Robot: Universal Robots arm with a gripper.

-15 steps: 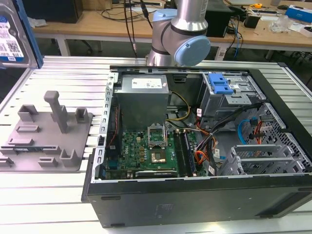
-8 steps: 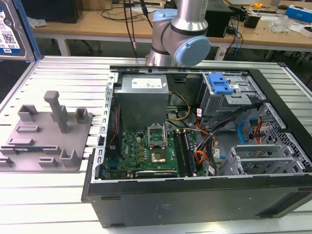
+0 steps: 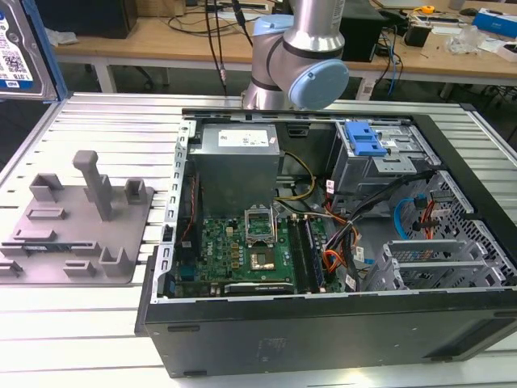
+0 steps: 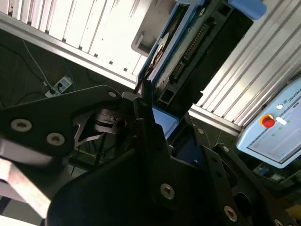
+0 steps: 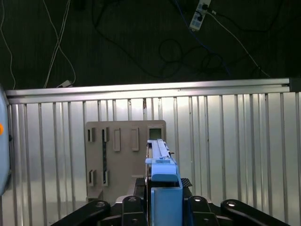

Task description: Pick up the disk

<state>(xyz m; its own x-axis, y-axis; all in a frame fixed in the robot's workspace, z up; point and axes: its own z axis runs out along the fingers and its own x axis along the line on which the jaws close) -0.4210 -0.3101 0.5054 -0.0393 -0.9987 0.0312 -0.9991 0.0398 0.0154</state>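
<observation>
The disk (image 3: 18,48), silver with a white and blue label and a blue side rail, hangs high at the exterior view's far left edge, well above the table. In the first wrist view the disk (image 5: 162,174) stands edge-on, blue rail towards the camera, and my gripper (image 5: 162,207) is shut on it from both sides. In the second wrist view the disk (image 4: 197,42) shows its connector edge beyond the black fingers (image 4: 146,117). The grey fixture (image 5: 124,155) lies far below the disk, also on the table's left as the fixture (image 3: 81,226).
An open computer case (image 3: 323,242) with a blue drive bracket (image 3: 363,139) takes up the middle and right of the slatted aluminium table (image 3: 105,113). The arm's base (image 3: 295,48) rises behind it. A teach pendant (image 4: 277,127) and floor cables with a power strip (image 5: 200,14) lie beyond the table edge.
</observation>
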